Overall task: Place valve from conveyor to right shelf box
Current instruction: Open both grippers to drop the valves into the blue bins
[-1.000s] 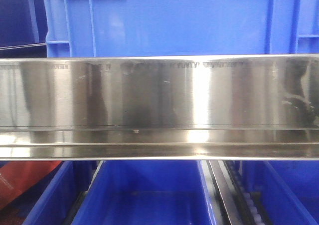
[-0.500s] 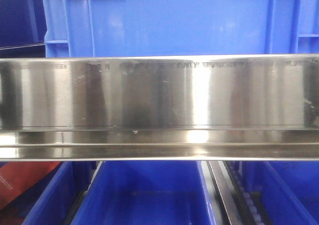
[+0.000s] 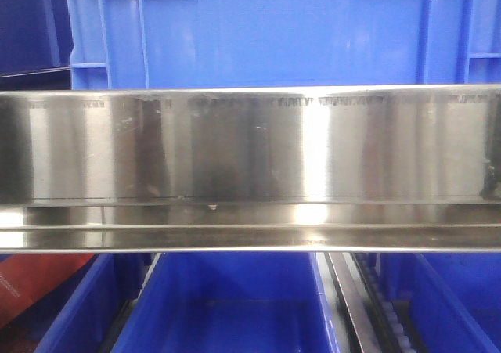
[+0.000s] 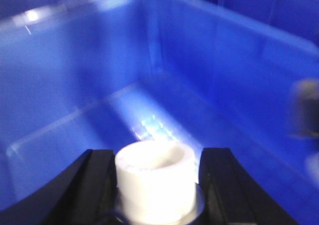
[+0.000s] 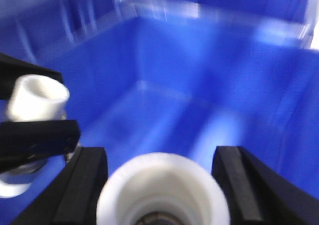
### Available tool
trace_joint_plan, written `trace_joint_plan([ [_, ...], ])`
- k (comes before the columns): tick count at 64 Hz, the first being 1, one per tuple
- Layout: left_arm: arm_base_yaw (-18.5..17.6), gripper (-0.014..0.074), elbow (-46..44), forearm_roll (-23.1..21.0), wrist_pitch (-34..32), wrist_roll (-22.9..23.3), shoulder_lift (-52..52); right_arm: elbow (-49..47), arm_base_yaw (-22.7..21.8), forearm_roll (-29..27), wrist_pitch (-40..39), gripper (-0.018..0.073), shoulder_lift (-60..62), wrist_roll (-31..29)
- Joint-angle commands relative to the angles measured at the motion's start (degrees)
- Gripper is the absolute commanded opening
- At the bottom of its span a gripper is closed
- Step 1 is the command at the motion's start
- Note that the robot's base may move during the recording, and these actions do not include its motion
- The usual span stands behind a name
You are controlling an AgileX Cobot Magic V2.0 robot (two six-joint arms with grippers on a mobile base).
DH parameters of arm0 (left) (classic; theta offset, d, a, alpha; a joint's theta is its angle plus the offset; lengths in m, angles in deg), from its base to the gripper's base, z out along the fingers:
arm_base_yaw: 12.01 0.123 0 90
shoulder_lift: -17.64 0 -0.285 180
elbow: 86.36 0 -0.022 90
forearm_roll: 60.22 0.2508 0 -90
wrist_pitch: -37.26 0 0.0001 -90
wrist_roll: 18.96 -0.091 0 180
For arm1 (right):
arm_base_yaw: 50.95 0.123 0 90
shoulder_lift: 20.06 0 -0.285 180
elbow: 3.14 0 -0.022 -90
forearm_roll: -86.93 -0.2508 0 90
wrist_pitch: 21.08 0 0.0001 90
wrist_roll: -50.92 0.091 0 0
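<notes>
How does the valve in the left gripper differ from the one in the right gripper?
The left valve shows its white side wall and a silvery collar below; the right valve shows mostly its open mouth and dark bore. In the right wrist view the left valve leans, while the right valve faces the camera. Both are white cylinders, clamped in the left gripper and right gripper above a blue box.

A steel shelf (image 3: pixel 250 157) carries a blue box (image 3: pixel 266 32)
</notes>
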Motion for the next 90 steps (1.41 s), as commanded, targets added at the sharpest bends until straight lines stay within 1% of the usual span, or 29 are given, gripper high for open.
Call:
trace_joint_plan([
  [1, -0.1, -0.0110, -1.2, -1.2, -2.2, -0.1, 0.1, -1.0, 0.0, -0.2, -4.2, -0.0143, -0.8, -0.4],
  [4, -0.1, -0.0102, -1.2, -1.3, -2.1, -0.1, -0.1, -1.0, 0.0, -0.2, -4.1, -0.0117, -1.2, -0.4],
  [6, -0.1, -0.0078, -1.2, -1.3, -1.8, -0.1, -0.1, -1.0, 0.0, -0.2, -3.9, -0.0090, -1.7, -0.4],
  [11, -0.1, 0.0012, -1.2, -1.3, -0.5, -0.1, -0.3, -1.0, 0.0, -0.2, -3.4, 0.0025, -2.0, -0.4],
  [14, -0.1, 0.0109, -1.2, -1.3, 0.2, -0.1, -0.3, -1.0, 0.0, -0.2, -3.2, 0.0111, -2.0, -0.4],
  [16, -0.1, 0.0156, -1.2, -1.3, 0.5, -0.1, -0.3, -1.0, 0.0, -0.2, -3.0, 0.0187, -2.0, -0.4],
  [17, -0.1, 0.0206, -1.2, -1.3, 0.5, -0.1, -0.3, -1.0, 0.0, -0.2, -2.9, 0.0218, -2.0, -0.4],
  [23, -0.1, 0.0426, -1.2, -1.3, 0.5, -0.1, -0.3, -1.0, 0.0, -0.2, -2.7, 0.0410, -2.0, -0.4],
  [24, -0.1, 0.0479, -1.2, -1.3, 0.5, -0.1, -0.3, -1.0, 0.0, -0.2, -2.6, 0.0437, -2.0, -0.4],
  [26, -0.1, 0.0560, -1.2, -1.3, 0.5, -0.1, -0.3, -1.0, 0.0, -0.2, -2.4, 0.0490, -2.0, -0.4],
  [29, -0.1, 0.0625, -1.5, -1.3, 0.5, -0.1, -0.3, -1.0, 0.0, -0.2, -2.3, 0.0569, -1.8, -0.4],
  [35, -0.1, 0.0584, -2.0, -1.3, 0.7, -0.1, -0.1, -1.0, 0.0, -0.2, -2.3, 0.0568, -0.7, -0.4],
  [44, -0.1, 0.0540, -4.5, -1.3, 4.8, -0.1, 0.8, -1.0, 0.0, -0.2, -2.2, 0.0568, 2.7, -0.4],
  [48, -0.1, 0.0503, -4.9, -1.1, 6.3, -0.1, 2.3, -1.0, -0.1, -0.2, -2.1, 0.0554, 4.9, -0.4],
  [50, 0.0, 0.0470, -4.9, -1.1, 6.9, -0.1, 3.2, -1.0, -0.1, -0.2, -2.1, 0.0535, 6.3, -0.4],
  [53, 0.1, 0.0405, -4.9, -1.0, 7.9, -0.1, 4.5, -1.0, -0.1, -0.2, -2.1, 0.0482, 8.3, -0.4],
  [55, 0.4, 0.0358, -4.9, -0.9, 8.5, -0.1, 5.4, -1.0, -0.1, -0.2, -2.1, 0.0428, 9.7, -0.4],
  [59, 0.7, 0.0236, -4.9, -0.8, 9.7, -0.1, 7.4, -1.0, -0.1, 0.8, -2.2, 0.0298, 12.2, -0.4],
  [60, 0.9, 0.0193, -4.9, -0.8, 10.0, -0.1, 8.1, -1.0, -0.1, 1.2, -2.1, 0.0247, 13.1, -0.4],
  [62, 1.3, 0.0134, -4.9, -0.8, 10.4, -0.1, 9.1, -0.9, -0.1, 1.6, -2.0, 0.0176, 14.3, -0.4],
  [63, 1.5, 0.0090, -4.9, -0.8, 10.8, -0.1, 9.9, -0.9, -0.1, 1.9, -1.8, 0.0139, 15.2, -0.4],
  [66, 2.1, 0.0006, -4.9, -0.5, 12.0, -0.1, 11.5, -0.9, -0.1, 3.0, -1.1, -0.0006, 17.2, -0.4],
  [67, 2.4, -0.0031, -4.9, -0.5, 12.4, -0.1, 12.4, -0.9, -0.2, 3.3, -0.9, -0.0041, 17.7, -0.4],
  [70, 3.1, -0.0104, -4.9, -0.3, 13.9, -0.1, 14.0, -0.8, -0.7, 4.0, -0.1, -0.0137, 19.3, -0.4],
  [71, 3.4, -0.0111, -4.9, 0.0, 14.4, -0.1, 14.8, -0.7, -0.8, 4.1, 0.3, -0.0165, 19.9, -0.4],
  [77, 5.6, -0.0111, -4.6, 0.7, 18.5, -0.1, 18.4, 1.2, -3.2, 4.1, 2.1, -0.0154, 23.9, -0.4],
  [81, 7.4, -0.0111, -2.4, 0.7, 19.8, 0.0, 21.8, 4.1, -5.3, 4.1, 2.0, -0.0154, 26.7, -0.4],
  [86, 9.1, -0.0111, 2.7, 1.0, 19.1, 1.0, 26.6, 9.2, -8.1, 4.4, 1.2, -0.0154, 30.6, -0.4],
  [90, 10.2, -0.0111, 8.6, 1.4, 16.0, 2.1, 31.2, 13.3, -9.4, 4.5, -0.3, -0.0154, 33.9, -0.4],
])
